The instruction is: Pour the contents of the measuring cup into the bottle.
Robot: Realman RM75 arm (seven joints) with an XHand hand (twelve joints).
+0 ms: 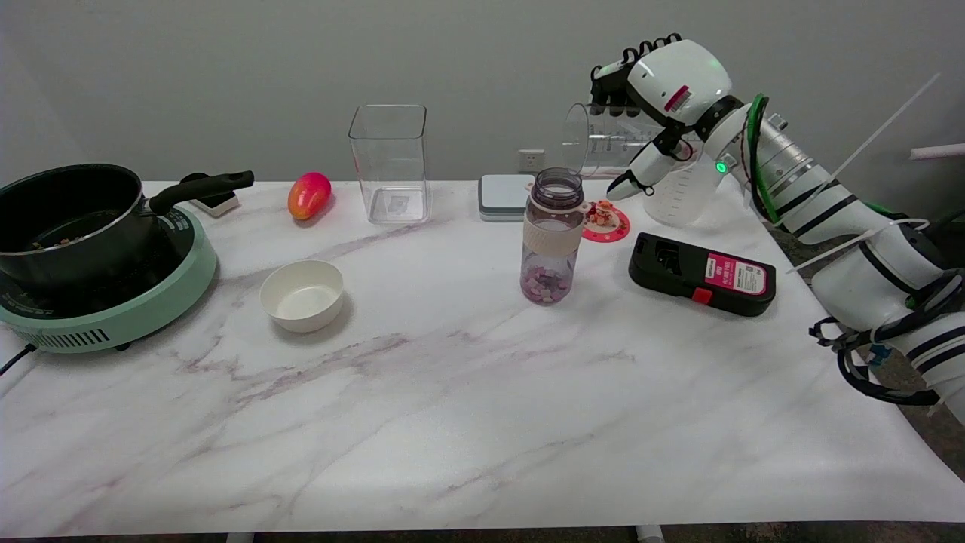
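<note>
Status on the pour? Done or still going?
Mostly done: the bottle already holds pink and purple pieces at its bottom. In hand: the right hand holds the measuring cup tipped on its side above the bottle; it looks empty. Left: set the cup down.

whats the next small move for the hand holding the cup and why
Probably tip the measuring cup back upright and ease it away. The right hand holds it on its side above the bottle, it looks empty, and small pieces already lie in the bottle's bottom.
</note>
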